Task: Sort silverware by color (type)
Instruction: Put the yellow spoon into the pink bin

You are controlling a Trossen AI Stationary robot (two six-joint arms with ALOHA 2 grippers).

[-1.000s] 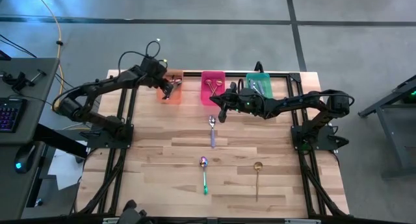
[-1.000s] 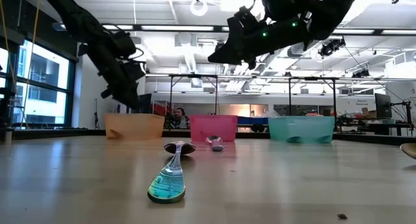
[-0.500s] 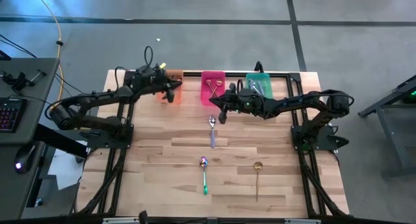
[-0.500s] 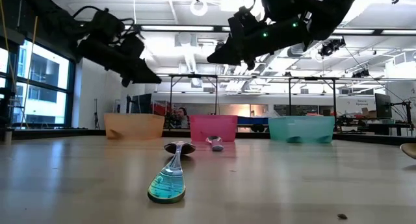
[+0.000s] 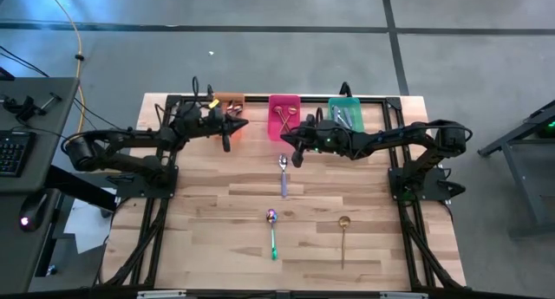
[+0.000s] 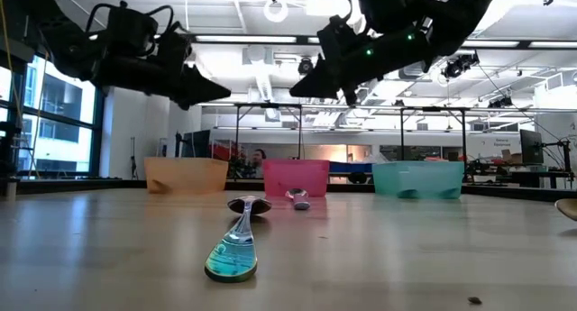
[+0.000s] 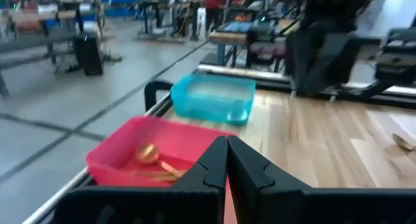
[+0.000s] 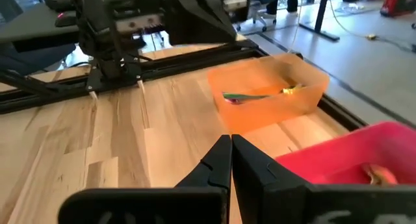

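Three spoons lay loose on the table while both arms hung closed and empty near the bins.

Nearest the front edge, the gold spoon (image 5: 343,236) and the green-handled spoon (image 5: 272,232) lay apart on the wooden table (image 5: 208,230); farther back, a purple-handled spoon (image 5: 283,173) lay in line with the pink bin (image 5: 284,113). Above it the right gripper (image 5: 296,152) hung in the air, fingers pressed together, holding nothing. The left gripper (image 5: 236,124) was also clamped shut and empty, raised just beside the orange bin (image 8: 273,97), which held a green-handled spoon (image 8: 250,96). Gold spoons (image 7: 151,160) lay in the pink bin, and the teal bin (image 5: 345,113) stood beside it along the far edge.
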